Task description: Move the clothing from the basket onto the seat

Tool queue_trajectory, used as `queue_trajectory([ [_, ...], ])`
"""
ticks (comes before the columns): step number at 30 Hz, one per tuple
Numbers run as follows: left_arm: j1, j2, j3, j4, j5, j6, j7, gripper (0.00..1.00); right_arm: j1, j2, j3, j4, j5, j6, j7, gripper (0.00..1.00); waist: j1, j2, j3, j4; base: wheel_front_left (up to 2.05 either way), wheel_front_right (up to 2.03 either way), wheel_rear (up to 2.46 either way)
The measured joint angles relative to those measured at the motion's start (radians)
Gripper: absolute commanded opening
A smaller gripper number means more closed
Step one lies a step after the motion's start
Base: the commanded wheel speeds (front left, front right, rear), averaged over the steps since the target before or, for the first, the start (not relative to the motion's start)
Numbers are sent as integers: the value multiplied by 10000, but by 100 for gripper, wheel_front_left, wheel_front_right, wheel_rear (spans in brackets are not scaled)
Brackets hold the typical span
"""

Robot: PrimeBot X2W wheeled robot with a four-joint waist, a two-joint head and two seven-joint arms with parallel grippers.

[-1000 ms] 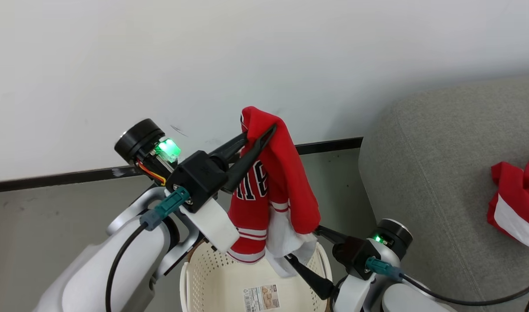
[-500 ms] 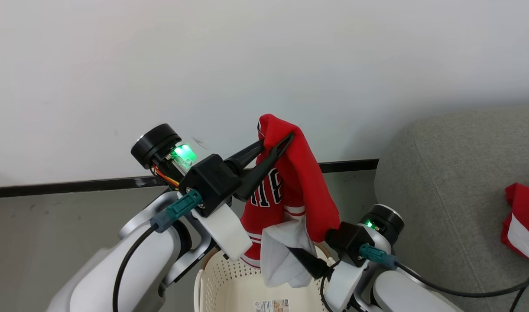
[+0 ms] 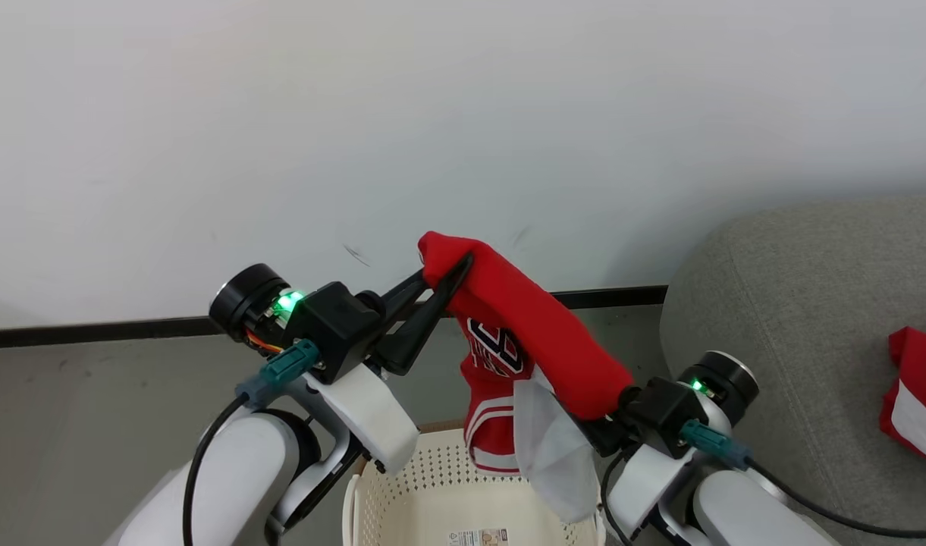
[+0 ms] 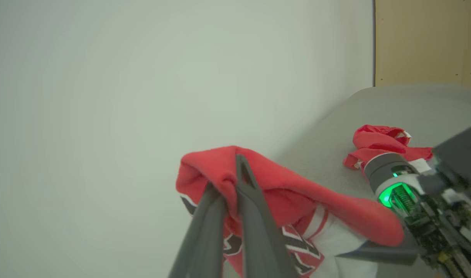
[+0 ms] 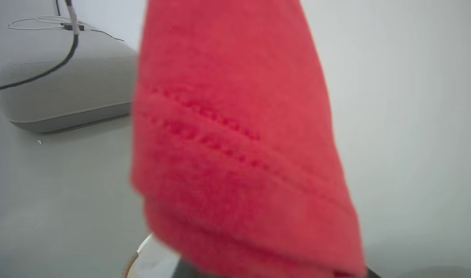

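**Item:** red garment [image 3: 538, 334], black-lettered, with a white panel hanging from it.
**Location:** held aloft above the basket [image 3: 432, 493], clear of its rim and not yet on the seat [image 3: 796, 303].
**Left tool** [image 3: 446, 271]: clenched on the upper fold.
**Right tool** [image 3: 608, 431]: splayed a second ago, now clamped on the lower red end, so the cloth is drawn into a slanted span between both tools.
**Second garment** [image 3: 914, 394]: already laid on the seat.
**Judged:** a two-point grasp is secured and the carry towards the seat is enabled.

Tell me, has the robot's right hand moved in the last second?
Yes. Judged against the basket, the right hand rose from rim level and closed on the lower end of the red garment.
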Motion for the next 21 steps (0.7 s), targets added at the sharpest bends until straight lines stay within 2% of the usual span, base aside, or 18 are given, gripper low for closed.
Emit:
queue_trajectory([
  [7,412,2,224,270,-188,201,-100,0,457,-128,-1080,-642,-291,0,0,0,0,0,43,-189,0,0,0],
  [15,896,-88,412,531,-545,431,-380,0,504,-270,-1820,-1419,-617,-2,0,0,0,0,124,-495,0,0,0],
  [16,962,-109,431,552,-596,437,-414,7,534,-267,-1856,-1507,-617,0,0,0,0,0,135,-533,0,0,0],
  [18,1040,-180,433,633,-654,476,-470,31,649,-261,-1948,-1599,-658,0,0,0,0,0,158,-607,0,0,0],
  [20,1126,-314,435,719,-725,510,-591,36,675,-261,-2080,-1730,-717,0,0,0,0,1,181,-676,0,0,0],
  [21,1190,-368,414,752,-755,510,-623,45,669,-263,-2151,-1814,-719,0,0,0,1,0,191,-709,0,0,0],
])
